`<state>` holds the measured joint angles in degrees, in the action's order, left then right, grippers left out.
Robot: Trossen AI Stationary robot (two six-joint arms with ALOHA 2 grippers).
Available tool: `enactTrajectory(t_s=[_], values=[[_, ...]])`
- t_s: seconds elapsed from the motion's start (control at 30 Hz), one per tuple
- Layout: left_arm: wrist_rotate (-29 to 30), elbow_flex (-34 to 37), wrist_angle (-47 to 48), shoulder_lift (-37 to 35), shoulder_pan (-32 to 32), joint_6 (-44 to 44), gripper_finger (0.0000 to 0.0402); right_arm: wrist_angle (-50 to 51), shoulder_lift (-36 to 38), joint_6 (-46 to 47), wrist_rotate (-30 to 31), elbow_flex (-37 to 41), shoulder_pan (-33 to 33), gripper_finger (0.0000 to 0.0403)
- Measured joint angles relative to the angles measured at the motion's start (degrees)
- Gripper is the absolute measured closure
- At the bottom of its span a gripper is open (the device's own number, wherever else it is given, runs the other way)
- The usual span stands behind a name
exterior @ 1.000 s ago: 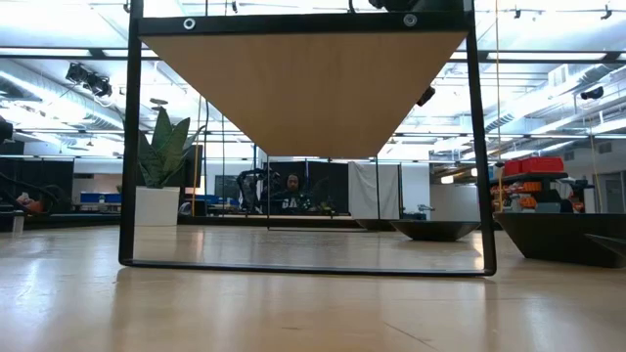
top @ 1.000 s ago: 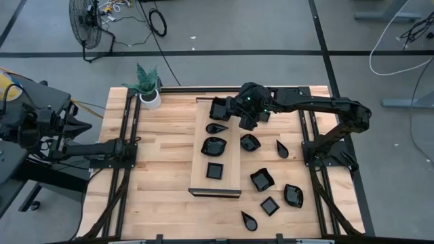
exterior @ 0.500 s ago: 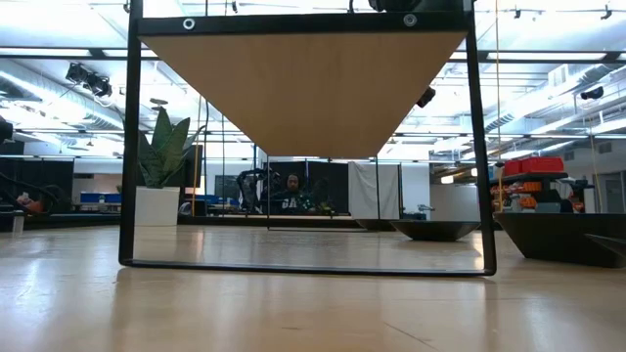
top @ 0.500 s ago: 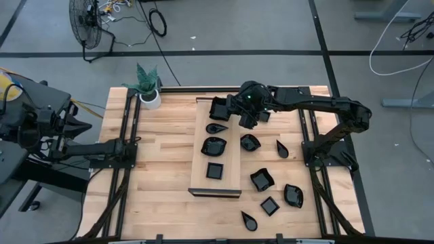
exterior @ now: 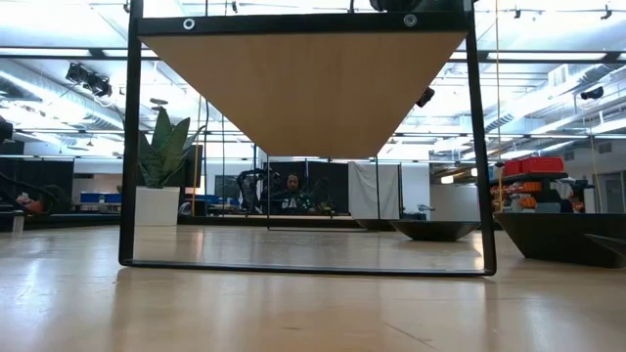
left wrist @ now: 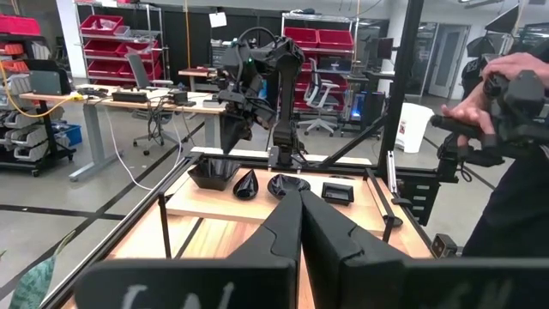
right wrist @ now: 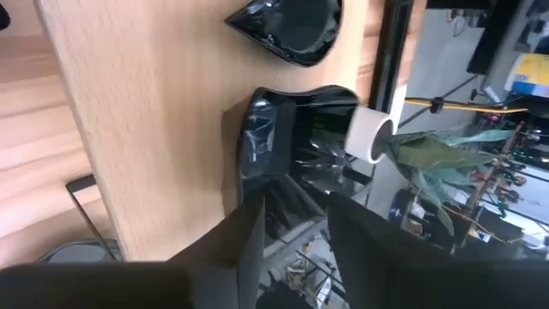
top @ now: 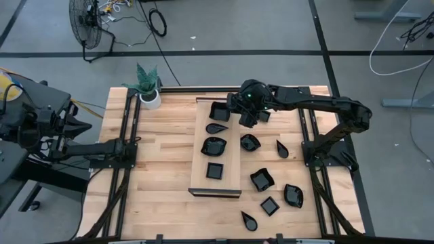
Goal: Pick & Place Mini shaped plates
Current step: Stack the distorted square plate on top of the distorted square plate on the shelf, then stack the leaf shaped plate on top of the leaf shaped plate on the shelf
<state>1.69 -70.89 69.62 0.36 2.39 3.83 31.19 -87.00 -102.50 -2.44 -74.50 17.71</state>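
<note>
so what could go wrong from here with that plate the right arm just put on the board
The square plate sits at the far end of the wooden board, and the right gripper has its fingers about the plate's rim. Pulling back could drag or tip the plate. The teardrop plate lies close beside it, so a sliding plate might knock it. The left gripper waits at the table's left side.

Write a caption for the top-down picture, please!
Right arm's gripper setting a black square plate at the far end of the wooden board, more black plates waiting nearby.
</note>
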Motion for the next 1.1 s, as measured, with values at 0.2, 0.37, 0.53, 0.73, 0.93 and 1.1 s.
enactTrajectory(t_s=[0.2, 0.37, 0.53, 0.73, 0.93, 1.1], values=[[0.0, 0.0, 0.0, 0.0, 0.0, 0.0, 0.0387, -0.9, 1.8, 0.0, 0.0, 0.0, 1.2, 0.0256], [0.0, 0.0, 0.0, 0.0, 0.0, 0.0, 0.0387, -0.6, 4.0, 1.6, -0.1, 0.0, 3.5, 0.0254], [0.0, 0.0, 0.0, 0.0, 0.0, 0.0, 0.0387, -0.6, 5.3, 12.6, 0.0, 0.0, 7.9, 0.0254], [0.0, 0.0, 0.0, 0.0, 0.0, 0.0, 0.0387, -0.6, 5.6, 34.2, 0.0, 0.0, 14.7, 0.0254], [0.0, 0.0, 0.0, 0.0, 0.0, 0.0, 0.0387, -0.6, 5.6, 63.8, 0.0, 0.0, 20.1, 0.0254], [0.0, 0.0, 0.0, 0.0, 0.0, 0.0, 0.0387, -0.6, 5.6, 87.8, 0.0, 1.0, 23.4, 0.0254]])
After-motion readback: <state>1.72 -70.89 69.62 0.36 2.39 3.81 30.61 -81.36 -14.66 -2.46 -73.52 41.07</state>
